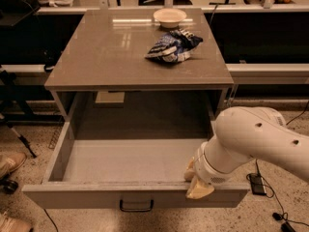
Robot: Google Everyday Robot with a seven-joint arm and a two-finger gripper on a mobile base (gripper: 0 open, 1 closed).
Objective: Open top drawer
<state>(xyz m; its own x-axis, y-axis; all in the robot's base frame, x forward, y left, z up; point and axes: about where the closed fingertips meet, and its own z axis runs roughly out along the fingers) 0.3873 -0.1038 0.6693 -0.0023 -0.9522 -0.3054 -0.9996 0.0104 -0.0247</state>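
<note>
The top drawer stands pulled far out of the grey-beige cabinet. Its pale grey interior holds a pale, flat box-like thing at the back left. A small black bar handle hangs at the middle of its flat front. My gripper sits at the drawer's front rim, right of the handle, at the end of my white arm. Its cream fingertips rest over the front edge.
On the cabinet top lie a blue and white crumpled bag and a pale bowl. A shoe and a stand leg are on the floor at the left. Cables and a black box lie at the right.
</note>
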